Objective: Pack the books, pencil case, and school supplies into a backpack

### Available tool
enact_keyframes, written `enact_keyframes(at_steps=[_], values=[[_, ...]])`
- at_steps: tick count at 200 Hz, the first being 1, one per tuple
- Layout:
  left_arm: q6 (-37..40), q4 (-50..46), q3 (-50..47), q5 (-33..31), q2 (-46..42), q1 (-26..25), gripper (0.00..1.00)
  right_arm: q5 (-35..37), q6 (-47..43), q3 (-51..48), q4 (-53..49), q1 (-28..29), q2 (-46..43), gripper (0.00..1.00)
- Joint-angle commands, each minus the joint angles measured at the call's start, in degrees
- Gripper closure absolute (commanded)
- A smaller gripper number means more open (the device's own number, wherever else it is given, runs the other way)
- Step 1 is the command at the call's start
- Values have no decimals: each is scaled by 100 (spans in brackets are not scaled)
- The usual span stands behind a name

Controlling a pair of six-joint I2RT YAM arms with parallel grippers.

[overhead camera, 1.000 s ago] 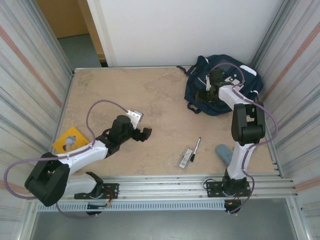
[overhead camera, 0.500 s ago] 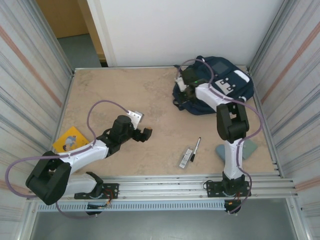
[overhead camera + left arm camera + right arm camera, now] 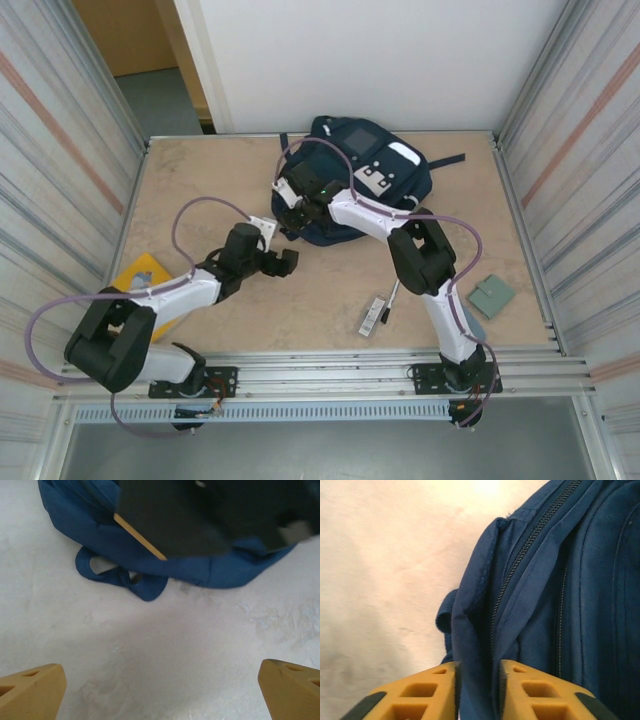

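Right claw is clenched on a fold of the navy backpack beside its zipper, at the bag's 8 o'clock edge. That backpack lies at the table's 12 o'clock. Left claw hangs released, spread wide, near the bag's strap loop. Yellow book lies at 8 o'clock, white-and-black bar at 5.

The beige, marbled tabletop in front of me carried a large navy-blue fabric backpack, which lay flat at the far middle. A thin flat yellow-orange book lay near the left edge, partly hidden from above. Toward the near right lay a small flat white-and-black bar with a slim black pen just beside it. A small square sage-green pouch lay well to their right.
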Motion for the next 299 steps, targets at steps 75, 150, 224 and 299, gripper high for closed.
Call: enact_keyframes(at_steps=[75, 150, 224, 299], values=[[-914, 359, -272, 944, -22, 893, 1, -255, 120, -1856, -484, -950, -1881, 51], [-720, 508, -78, 1940, 190, 893, 4, 1500, -1320, -2037, -105, -349, -1271, 54], [-898, 719, -199, 2028, 24, 933, 3, 491, -1034, -1707, -170, 21, -1502, 99], [-1721, 612, -67, 2492, -37, 1119, 4, -1300, -93, -2226, 647, -3, -2414, 100]])
